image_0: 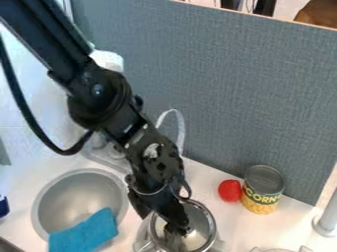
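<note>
The black gripper (176, 227) hangs down over a round metal pot (212, 229) at the bottom centre, its tip within the outline of the rim. Whether it touches the pot or holds anything cannot be made out. Part of the pot's inside is hidden behind the gripper. To the right, a red round object (229, 190) sits beside a can (262, 189) with a green and yellow label. At the lower left, a blue cloth (84, 232) lies over the front edge of a grey sink basin (85, 189).
A light curved faucet (179, 123) rises behind the arm. The grey panel (243, 98) bounds the counter (227, 216) at the back. A grey post (327, 216) stands at the right edge, with a white burner part near the bottom right. A dark blue object (3, 206) is at the left edge.
</note>
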Available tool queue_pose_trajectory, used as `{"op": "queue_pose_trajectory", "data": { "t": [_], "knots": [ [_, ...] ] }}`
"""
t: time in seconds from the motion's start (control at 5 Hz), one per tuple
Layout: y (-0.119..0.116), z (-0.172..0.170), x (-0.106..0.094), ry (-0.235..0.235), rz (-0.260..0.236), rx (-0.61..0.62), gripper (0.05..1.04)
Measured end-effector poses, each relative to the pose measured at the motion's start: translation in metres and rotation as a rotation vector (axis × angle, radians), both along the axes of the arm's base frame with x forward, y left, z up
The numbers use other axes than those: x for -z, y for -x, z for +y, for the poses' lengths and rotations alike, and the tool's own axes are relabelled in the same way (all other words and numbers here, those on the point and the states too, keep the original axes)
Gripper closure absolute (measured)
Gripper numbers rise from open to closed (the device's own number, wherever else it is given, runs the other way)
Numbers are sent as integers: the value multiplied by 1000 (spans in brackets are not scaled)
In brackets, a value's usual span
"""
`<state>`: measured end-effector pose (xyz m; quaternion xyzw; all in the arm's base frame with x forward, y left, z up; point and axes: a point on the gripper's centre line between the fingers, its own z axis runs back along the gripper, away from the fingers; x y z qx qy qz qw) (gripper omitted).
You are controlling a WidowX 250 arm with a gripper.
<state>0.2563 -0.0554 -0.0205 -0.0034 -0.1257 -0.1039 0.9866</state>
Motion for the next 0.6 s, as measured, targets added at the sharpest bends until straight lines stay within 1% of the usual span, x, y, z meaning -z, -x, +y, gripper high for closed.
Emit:
{"op": "queue_pose_trajectory", "data": {
  "t": [0.2,0.4,0.6],
  "knots": [
    [-6,-2,10,5,-19,11,78],
    [-14,-3,13,12,-70,15,78],
    [-19,-3,20,21,-110,-10,78]
  ]
}}
